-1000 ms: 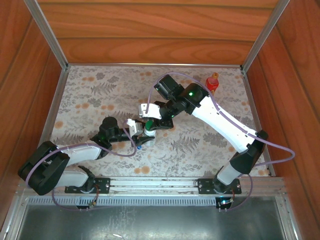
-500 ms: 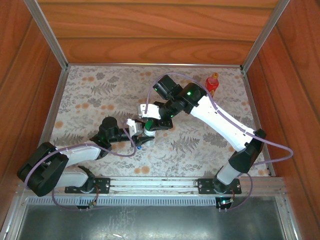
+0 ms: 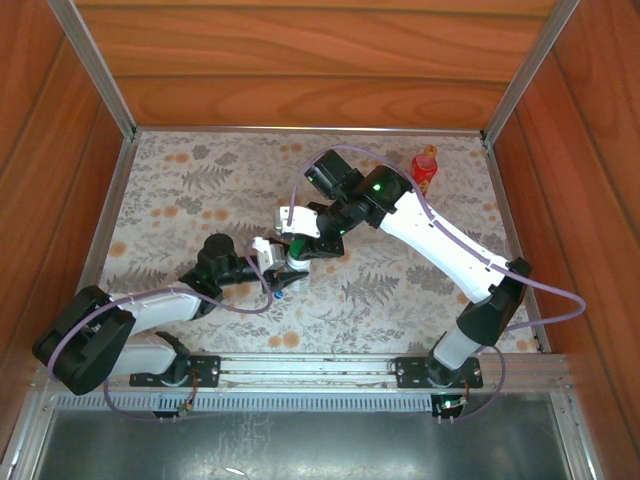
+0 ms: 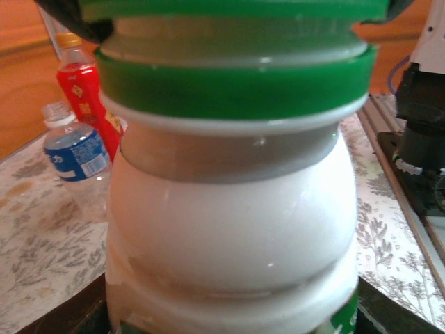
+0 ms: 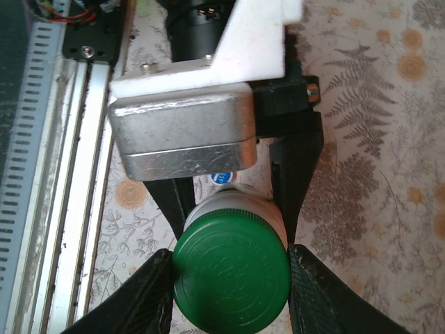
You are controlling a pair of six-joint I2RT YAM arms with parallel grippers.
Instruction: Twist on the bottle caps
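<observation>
Green cap [image 5: 231, 263] on the white bottle [image 4: 233, 223].
Our left gripper [image 5: 233, 198] clamps the bottle steady; our right gripper [image 5: 231, 285] pinches the cap to twist it.

We see the white bottle [image 4: 229, 209] upright mid-tabletop, green cap [image 5: 231, 271] on its neck, blue cap [image 3: 277, 296] just beside it. The red bottle [image 3: 425, 166], orange cap [image 4: 68, 40] on, stands by the far right corner, with the clear bottle [image 4: 72, 149] near it.

The top camera looked down from the near edge; both wrist cameras shared the white bottle [image 4: 229, 229] close up, left sideways, right downward.
</observation>
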